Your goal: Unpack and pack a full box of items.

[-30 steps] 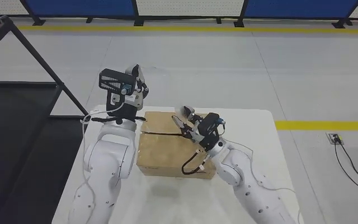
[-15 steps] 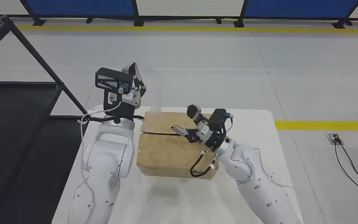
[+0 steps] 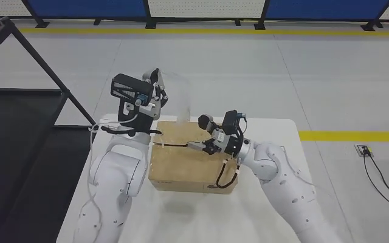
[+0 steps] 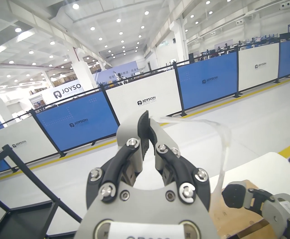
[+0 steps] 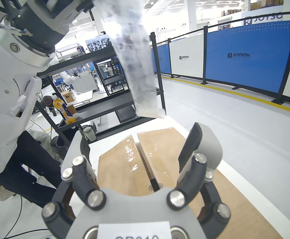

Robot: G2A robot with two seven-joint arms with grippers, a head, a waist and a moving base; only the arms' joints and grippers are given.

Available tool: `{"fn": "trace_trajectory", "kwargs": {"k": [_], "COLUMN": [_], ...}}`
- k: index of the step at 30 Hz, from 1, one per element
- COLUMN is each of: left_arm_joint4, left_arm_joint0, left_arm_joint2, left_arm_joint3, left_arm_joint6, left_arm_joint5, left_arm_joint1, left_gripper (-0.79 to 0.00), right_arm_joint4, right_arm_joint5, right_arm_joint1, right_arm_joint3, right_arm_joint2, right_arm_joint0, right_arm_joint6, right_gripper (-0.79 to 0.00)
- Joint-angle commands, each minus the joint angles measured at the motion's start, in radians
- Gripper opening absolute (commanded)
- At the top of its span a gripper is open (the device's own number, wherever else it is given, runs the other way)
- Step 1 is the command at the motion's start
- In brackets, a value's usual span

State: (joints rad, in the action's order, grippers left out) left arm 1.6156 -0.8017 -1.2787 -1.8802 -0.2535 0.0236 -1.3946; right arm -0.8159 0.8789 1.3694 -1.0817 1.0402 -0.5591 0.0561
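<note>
On the counter [image 3: 273, 200] the cardboard box [image 3: 182, 167] sits with its flaps down, a small stamp by its seam. Over it the right claw [image 5: 139, 144] hangs spread wide. Higher, the left claw [image 4: 147, 126] pinches a clear tape strip [image 5: 138, 68], swung slightly boxward since a half-second ago. Beyond, fence panels [image 4: 145, 99] carry logos.

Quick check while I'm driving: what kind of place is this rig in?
Most likely a fenced test cell in a large industrial hall: blue and white barrier panels line the floor, a yellow floor line marks it, and ceiling lights hang high overhead.
</note>
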Motion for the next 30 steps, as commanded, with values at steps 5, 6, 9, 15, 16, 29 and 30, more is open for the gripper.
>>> {"fn": "trace_trajectory", "kwargs": {"k": [5,6,9,15,16,29,30], "left_arm_joint4": [0.003,0.001,0.001,0.0,0.0,0.014,0.015], "left_arm_joint0": [-0.011,-0.012,-0.013,-0.005,-0.003,0.0,-0.001], "left_arm_joint2": [0.002,0.002,0.002,0.004,0.006,0.013,0.013], "left_arm_joint3": [-0.017,-0.019,-0.021,-0.008,-0.005,0.008,0.007], "left_arm_joint6": [0.002,0.002,0.0,0.0,0.001,-0.008,-0.009], "left_arm_joint5": [0.041,0.041,0.042,0.031,0.03,0.019,0.02], "left_arm_joint1": [0.002,0.002,0.001,-0.001,-0.002,-0.005,-0.005], "left_gripper": [-0.785,-0.785,-0.785,-0.785,-0.785,-0.785,-0.785], "right_arm_joint4": [-0.027,-0.017,0.024,0.224,0.252,0.404,0.406], "right_arm_joint5": [0.08,0.114,0.133,0.133,0.133,0.133,0.133], "right_arm_joint1": [-0.005,-0.005,-0.003,-0.028,-0.035,-0.119,-0.124], "right_arm_joint3": [0.09,0.104,0.111,0.057,0.053,-0.01,-0.014], "right_arm_joint2": [0.021,0.02,-0.023,-0.14,-0.153,-0.234,-0.24], "right_arm_joint0": [0.053,0.059,0.078,0.091,0.096,0.128,0.13], "right_arm_joint6": [-0.04,-0.044,-0.005,0.085,0.099,0.153,0.153], "right_gripper": [0.0,0.0,0.0,-0.536,-0.582,-0.523,-0.517]}}
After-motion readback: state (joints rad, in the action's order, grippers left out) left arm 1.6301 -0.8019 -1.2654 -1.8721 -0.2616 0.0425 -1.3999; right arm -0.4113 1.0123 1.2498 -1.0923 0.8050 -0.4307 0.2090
